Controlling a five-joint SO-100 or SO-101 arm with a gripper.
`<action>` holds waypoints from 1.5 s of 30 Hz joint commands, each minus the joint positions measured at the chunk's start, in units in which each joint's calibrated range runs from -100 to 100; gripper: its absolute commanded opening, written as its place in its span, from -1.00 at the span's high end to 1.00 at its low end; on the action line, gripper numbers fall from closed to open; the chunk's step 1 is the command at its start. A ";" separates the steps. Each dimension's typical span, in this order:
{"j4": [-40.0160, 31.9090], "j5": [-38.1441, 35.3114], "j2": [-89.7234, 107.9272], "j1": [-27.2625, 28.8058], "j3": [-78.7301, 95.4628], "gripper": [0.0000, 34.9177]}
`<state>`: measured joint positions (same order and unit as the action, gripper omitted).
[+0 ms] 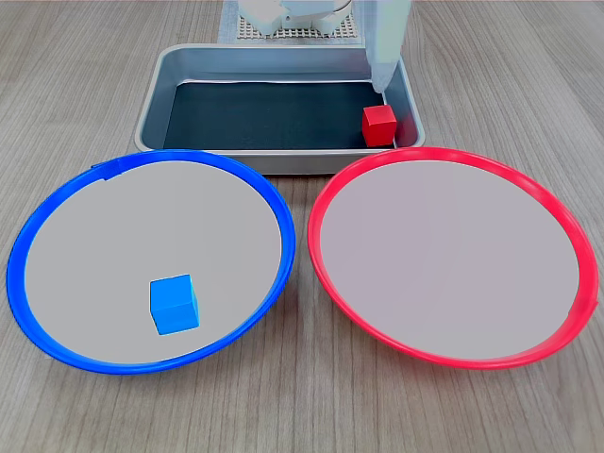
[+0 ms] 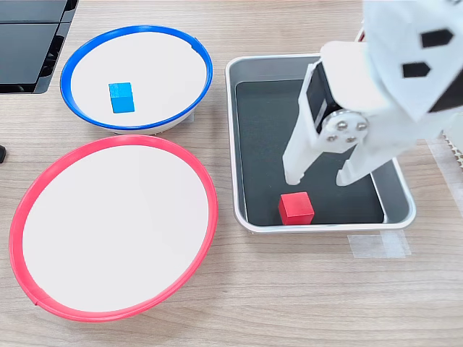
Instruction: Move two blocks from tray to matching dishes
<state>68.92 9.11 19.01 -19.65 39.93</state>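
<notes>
The white end effector [image 2: 318, 177] hung over the grey metal tray [image 2: 239, 137] with its two fingers [image 2: 298, 163] spread apart and nothing between them; in the second exterior view its tips pointed down above the black mat [image 2: 268, 130], near the red block [image 2: 296, 208] but not touching it. The red block sat on the mat in a corner of the tray, close against the walls; in the first exterior view that corner lay at the tray's [image 1: 283, 162] near right, just behind the red-rimmed dish [image 1: 444, 260], and the red block [image 1: 379, 125] stood just below one pale finger [image 1: 385, 57] coming down from above. The blue block [image 1: 175, 304] rested inside the blue-rimmed dish [image 1: 57, 226], off centre toward the near edge in the first exterior view; in the second exterior view the blue block [image 2: 121, 97] lay left of the middle of the blue-rimmed dish [image 2: 195, 58]. The red-rimmed dish [image 2: 108, 224] held nothing on its pale centre; the two dishes stood side by side on the wood-grain counter [image 1: 302, 415], their rims nearly touching, with the tray just beyond them in the first exterior view. A strip of clear tape [image 2: 378, 246] lay on the counter [image 2: 289, 296] beside the tray's corner in the second exterior view.
</notes>
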 commanded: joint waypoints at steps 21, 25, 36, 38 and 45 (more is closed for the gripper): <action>-10.19 -5.37 -12.23 -0.54 -2.19 0.57; -8.54 -7.81 -12.66 -0.64 -3.83 0.99; 2.60 -9.38 -15.47 3.32 -38.79 0.99; -3.43 -8.79 -19.48 2.56 -41.34 0.99; -19.44 -9.08 -32.79 2.66 -43.71 0.92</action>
<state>55.79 0.27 -11.00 -17.08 -1.72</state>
